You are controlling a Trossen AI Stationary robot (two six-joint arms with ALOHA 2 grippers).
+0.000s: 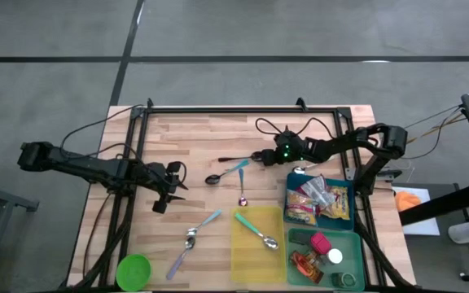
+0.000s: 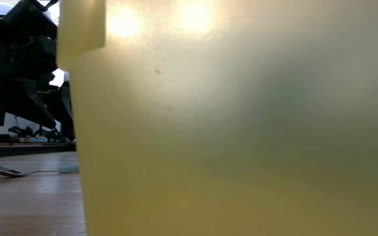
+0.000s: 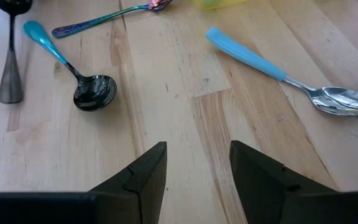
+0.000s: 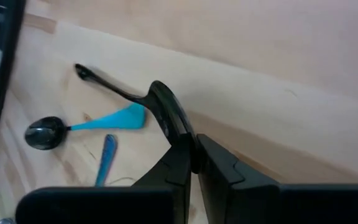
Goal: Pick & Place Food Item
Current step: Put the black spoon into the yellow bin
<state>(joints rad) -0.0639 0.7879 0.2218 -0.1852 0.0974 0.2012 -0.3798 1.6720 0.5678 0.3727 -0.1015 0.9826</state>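
Food packets (image 1: 317, 199) lie in a blue bin (image 1: 290, 185) at the right, and no gripper touches them. My right gripper (image 1: 265, 155) (image 4: 193, 158) is left of that bin, shut on a black spoon (image 4: 123, 92) whose handle reaches toward the table's left. My left gripper (image 1: 172, 181) (image 3: 197, 165) hovers open over bare wood at the left. Beyond its fingers lie a light-blue-handled spoon with a dark bowl (image 3: 73, 68) and a blue-handled silver spoon (image 3: 284, 71). My right gripper pinches the black spoon's bowl (image 4: 169, 121) between its two fingertips, coming from the table's right and slanting down. The bowl stands on edge in the hold. The handle (image 4: 104, 81) slants away toward the table; whether its end touches the wood I cannot tell.
A yellow tray (image 1: 247, 259) holding a teal spoon sits front centre, and its wall fills the low view. A green bin (image 1: 357, 244) of small items stands at the front right, a green bowl (image 1: 133, 270) at the front left. More spoons (image 1: 192, 238) lie mid-table. A black frame (image 1: 243, 110) borders the table.
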